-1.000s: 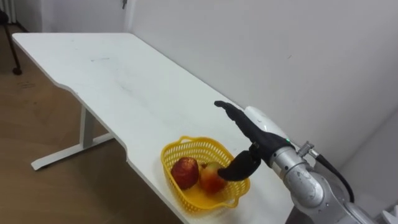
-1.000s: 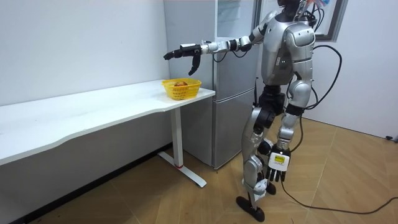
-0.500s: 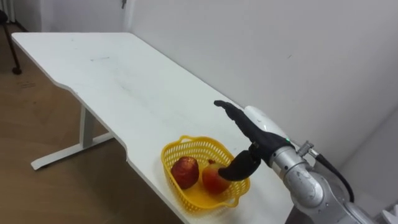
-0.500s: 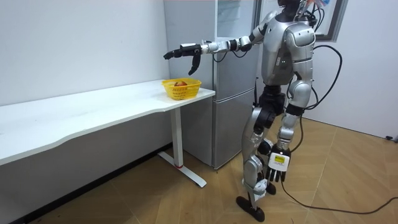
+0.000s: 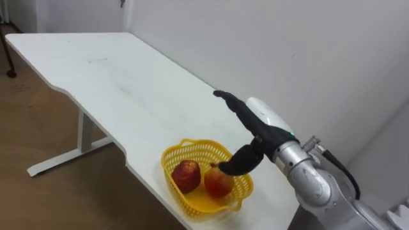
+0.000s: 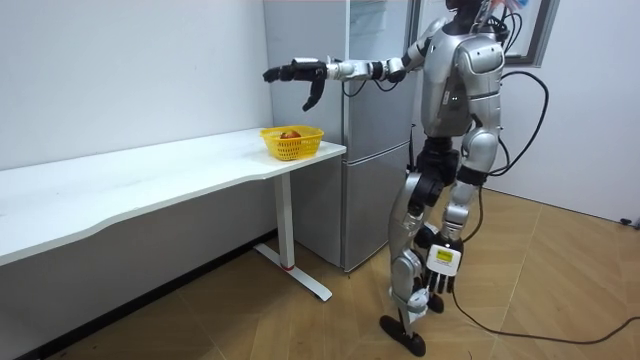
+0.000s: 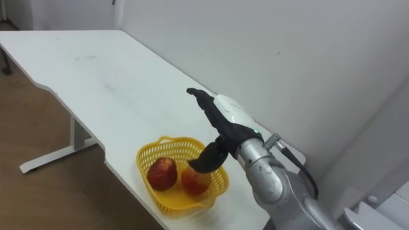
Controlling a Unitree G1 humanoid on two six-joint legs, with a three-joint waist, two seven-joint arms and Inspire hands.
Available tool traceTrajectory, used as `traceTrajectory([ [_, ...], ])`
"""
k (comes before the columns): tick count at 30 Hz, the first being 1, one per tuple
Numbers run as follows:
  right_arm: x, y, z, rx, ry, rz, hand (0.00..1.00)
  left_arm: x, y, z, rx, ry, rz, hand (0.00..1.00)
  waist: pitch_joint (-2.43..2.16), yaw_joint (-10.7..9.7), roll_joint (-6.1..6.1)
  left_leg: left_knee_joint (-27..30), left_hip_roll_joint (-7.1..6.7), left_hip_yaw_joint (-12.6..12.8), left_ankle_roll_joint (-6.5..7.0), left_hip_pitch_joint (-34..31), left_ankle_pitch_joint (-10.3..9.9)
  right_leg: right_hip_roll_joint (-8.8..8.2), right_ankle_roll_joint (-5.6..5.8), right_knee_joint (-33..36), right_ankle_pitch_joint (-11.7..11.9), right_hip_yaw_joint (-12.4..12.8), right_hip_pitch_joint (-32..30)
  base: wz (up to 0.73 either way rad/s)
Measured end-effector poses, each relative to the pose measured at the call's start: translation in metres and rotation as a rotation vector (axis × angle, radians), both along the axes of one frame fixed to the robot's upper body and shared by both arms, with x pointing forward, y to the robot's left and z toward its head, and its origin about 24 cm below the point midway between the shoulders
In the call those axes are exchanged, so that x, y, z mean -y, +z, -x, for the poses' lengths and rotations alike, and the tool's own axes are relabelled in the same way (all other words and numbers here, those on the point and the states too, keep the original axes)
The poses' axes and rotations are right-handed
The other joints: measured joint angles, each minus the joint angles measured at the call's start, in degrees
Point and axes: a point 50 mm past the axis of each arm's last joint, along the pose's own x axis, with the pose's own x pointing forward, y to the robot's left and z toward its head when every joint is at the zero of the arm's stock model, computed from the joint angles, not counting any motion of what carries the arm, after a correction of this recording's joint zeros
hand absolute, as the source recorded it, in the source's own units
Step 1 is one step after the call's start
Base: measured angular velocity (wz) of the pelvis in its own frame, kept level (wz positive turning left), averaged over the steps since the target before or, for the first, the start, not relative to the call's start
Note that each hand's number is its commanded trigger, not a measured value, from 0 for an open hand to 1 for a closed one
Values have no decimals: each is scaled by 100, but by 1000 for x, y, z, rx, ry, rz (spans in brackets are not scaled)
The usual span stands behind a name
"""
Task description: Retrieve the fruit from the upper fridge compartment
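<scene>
It looks like a plain office or test room: bare white walls [image 6: 120, 70], a wooden floor [image 6: 560, 290], a long white worktop [image 6: 150, 185] below the right hand [image 6: 290, 72], and a tall grey fridge [image 6: 370, 180] behind it.

The basket [image 5: 192, 203] is yellow, with an open lattice weave in its wall. Inside the basket, the left fruit [image 5: 186, 176] is dark red; the right fruit [image 5: 218, 183] is red and appears to carry a yellowish patch. Above the basket, the right hand [image 5: 254, 135] has black fingers and a white back shell. Under the basket, the table [image 5: 115, 83] is plain white. Behind the basket, the wall [image 5: 268, 45] is plain off-white. Beside the basket, the fridge [image 6: 375, 150] is grey. Below the basket, the floor [image 5: 57, 198] is brown wood with plank lines.
</scene>
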Motion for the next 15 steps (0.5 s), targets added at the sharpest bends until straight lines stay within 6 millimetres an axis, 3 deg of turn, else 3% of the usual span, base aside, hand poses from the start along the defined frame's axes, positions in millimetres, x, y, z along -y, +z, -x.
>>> traceTrajectory([
  [2, -3, 8, 3, 31, 26, -28, 0, 2, -1, -1, 7, 1, -4, 0, -3, -59, 78, 4, 1, 16, 2, 5, -8, 0, 1, 10, 1, 23, 5, -7],
  [5, -8, 21, 13, 90, 65, -76, 0, 11, -4, 2, 7, 13, 14, 0, -12, -74, 324, -4, 23, 166, 31, 108, -29, -2, 8, 55, 10, 179, 6, -27],
  [7, -10, 34, 20, 146, 88, -114, 0, 23, -8, 9, 4, 23, 34, 0, -51, -216, 563, -24, 13, 225, 54, 156, -31, -28, 31, 56, 23, 217, 25, -14],
  [11, -7, 51, 37, 243, 109, -208, 0, 27, -10, 17, -8, 31, 33, 0, -120, -373, 739, -108, 36, 326, 62, 239, -27, -22, 31, 63, 23, 342, 7, -18],
  [15, -11, 45, 60, 281, 150, -292, 0, 29, -10, 20, -8, 34, 38, 0, -83, -403, 953, -307, 144, 645, 76, 503, -29, 43, 17, 54, 35, 667, 80, -38],
])
